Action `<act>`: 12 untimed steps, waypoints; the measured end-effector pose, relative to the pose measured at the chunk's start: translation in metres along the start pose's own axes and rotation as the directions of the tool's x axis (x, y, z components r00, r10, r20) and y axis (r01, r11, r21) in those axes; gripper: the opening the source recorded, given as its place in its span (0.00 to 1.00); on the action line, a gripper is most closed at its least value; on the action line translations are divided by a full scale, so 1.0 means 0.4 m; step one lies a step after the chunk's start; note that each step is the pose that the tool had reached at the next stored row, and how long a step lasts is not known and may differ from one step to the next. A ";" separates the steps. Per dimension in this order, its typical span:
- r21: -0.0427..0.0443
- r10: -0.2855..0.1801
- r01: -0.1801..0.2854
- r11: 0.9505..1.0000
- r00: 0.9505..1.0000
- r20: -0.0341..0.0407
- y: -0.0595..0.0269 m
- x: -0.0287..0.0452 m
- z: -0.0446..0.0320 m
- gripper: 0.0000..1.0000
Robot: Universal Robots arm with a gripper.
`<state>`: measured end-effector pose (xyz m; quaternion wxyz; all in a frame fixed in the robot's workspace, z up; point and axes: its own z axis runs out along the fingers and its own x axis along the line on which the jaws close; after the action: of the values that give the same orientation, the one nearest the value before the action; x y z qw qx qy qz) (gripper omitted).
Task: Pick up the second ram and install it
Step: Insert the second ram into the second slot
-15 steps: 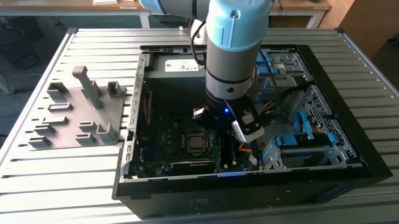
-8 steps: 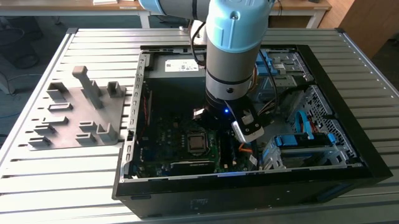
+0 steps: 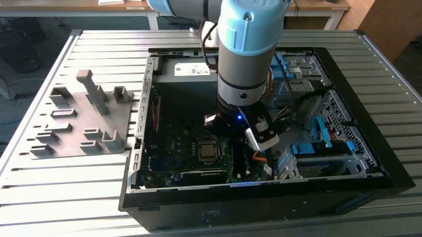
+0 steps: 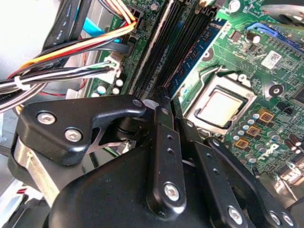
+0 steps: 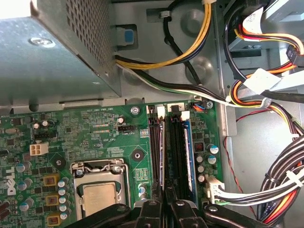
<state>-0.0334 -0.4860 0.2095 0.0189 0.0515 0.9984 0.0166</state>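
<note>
End effector [image 5: 164, 209] apparently clamped on second ram [image 5: 162, 156] | edge-on, long axis parallel to memory slots [image 5: 174, 152]

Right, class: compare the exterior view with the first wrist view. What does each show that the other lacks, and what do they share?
Exterior view alone: the arm reaching down into the open case, the grey fixture plate on the exterior view's left, and the slatted table.
First wrist view alone: the yellow and black cables beside the perforated metal box, and the white connector.
Both: the green board with its CPU socket and the RAM slots.
</note>
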 end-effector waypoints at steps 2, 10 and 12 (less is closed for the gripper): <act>0.000 0.000 0.000 1.000 1.000 0.000 0.000 0.000 -0.003 0.14; 0.003 -0.021 0.021 1.000 1.000 -0.002 0.001 -0.002 -0.011 0.14; 0.003 -0.029 0.029 1.000 1.000 -0.003 0.001 -0.003 -0.011 0.14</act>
<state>-0.0324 -0.4860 0.2139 0.0174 0.0372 0.9990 0.0147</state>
